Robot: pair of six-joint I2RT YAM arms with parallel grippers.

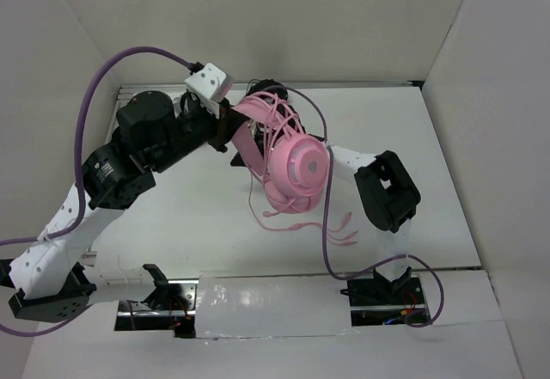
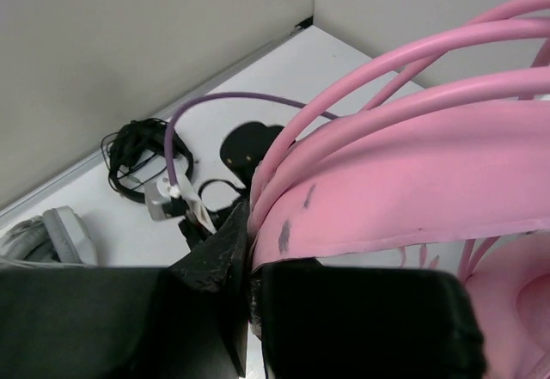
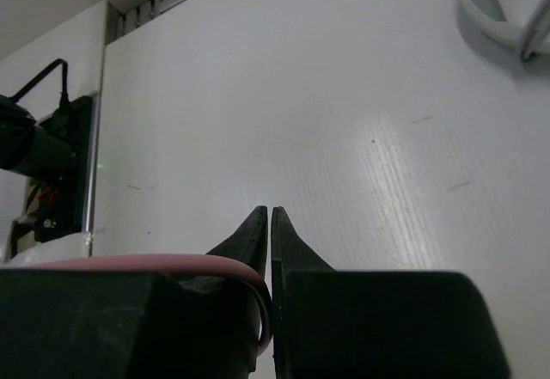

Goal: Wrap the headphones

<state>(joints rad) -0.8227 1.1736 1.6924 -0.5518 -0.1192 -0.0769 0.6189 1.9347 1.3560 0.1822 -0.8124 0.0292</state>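
The pink headphones hang in the air over the middle of the table, one round earcup facing up. My left gripper is shut on the pink headband, with its jaws clamped on the band's edge. Several loops of the thin pink cable lie around the headband. My right gripper is below the headphones. Its fingers are shut, with the pink cable running down into the gap between them. The cable's loose end lies on the table in front of the earcup.
Black headphones with tangled wire and grey-white headphones lie by the back wall; the grey-white ones also show in the right wrist view. A purple camera cable arcs nearby. White walls enclose the table.
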